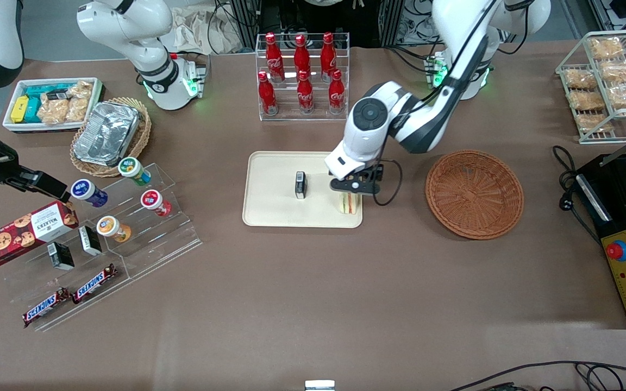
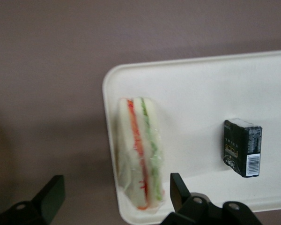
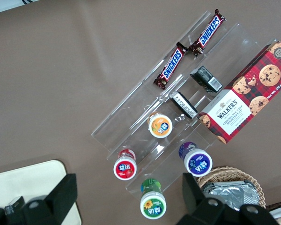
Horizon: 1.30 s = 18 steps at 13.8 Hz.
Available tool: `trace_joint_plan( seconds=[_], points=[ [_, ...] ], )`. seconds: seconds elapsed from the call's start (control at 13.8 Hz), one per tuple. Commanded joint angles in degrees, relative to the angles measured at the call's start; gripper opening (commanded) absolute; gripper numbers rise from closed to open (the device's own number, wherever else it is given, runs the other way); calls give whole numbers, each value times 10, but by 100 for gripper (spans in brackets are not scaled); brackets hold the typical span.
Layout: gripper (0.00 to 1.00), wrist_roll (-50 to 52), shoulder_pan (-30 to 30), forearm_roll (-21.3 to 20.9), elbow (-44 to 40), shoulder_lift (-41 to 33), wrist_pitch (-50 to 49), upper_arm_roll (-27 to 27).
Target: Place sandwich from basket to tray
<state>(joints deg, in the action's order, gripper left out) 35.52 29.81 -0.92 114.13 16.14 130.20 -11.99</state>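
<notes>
The sandwich (image 2: pixel 141 154) stands on its edge on the tray (image 1: pixel 275 214), a plastic-wrapped wedge of white bread with a red stripe and a green stripe running the length of its cut face. It sits about midway along the tray's edge on the working arm's end, hard against the low rim there, so close that its wrapping nearly overhangs the rounded edge. The gripper (image 1: pixel 352 190) hangs directly above it with its fingers (image 2: pixel 179 190) spread wide, one on each side of the wedge and neither one touching the bread. A small black box (image 1: pixel 300 184) stands near the middle of the tray, well apart from the sandwich, with bare cream surface between them. The basket (image 1: pixel 474 194) lies on the brown table (image 1: pixel 313 304) toward the working arm's end, close to the tray with a strip of bare tabletop between, and nothing shows inside it. Farther from the front camera than the tray, a clear rack of red cola bottles (image 1: pixel 303 76) stands, apart from the tray's rim. Nearer the camera, the table runs open in front of tray and basket.
</notes>
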Motion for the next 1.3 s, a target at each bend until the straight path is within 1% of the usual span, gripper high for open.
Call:
trace_joint_plan(
  seconds=[0.0,0.14,0.29,0.36,0.51,0.72,0.8,0.87,0.94,1.09,1.23],
  points=[
    [100,-14,-44,-9,-16,-60,-82,-2],
    [100,-84,-87,0,-59,-83,-173,-4],
    [100,-116,-125,-4,-101,-98,-259,-4],
    [100,-135,-146,-7,-108,-110,-293,-3],
    [100,-199,-199,-4,-107,-135,-305,-5],
    [100,-251,-243,-10,-116,-153,-305,-2],
    [100,-267,-257,-28,-136,-153,-307,-2],
    [100,-289,-263,-52,-156,-153,-309,-2],
    [100,-310,-270,-62,-167,-153,-310,-2],
    [100,-323,-288,-60,-183,-153,-323,-2],
    [100,-325,-300,-58,-227,-148,-360,-2]
  ],
)
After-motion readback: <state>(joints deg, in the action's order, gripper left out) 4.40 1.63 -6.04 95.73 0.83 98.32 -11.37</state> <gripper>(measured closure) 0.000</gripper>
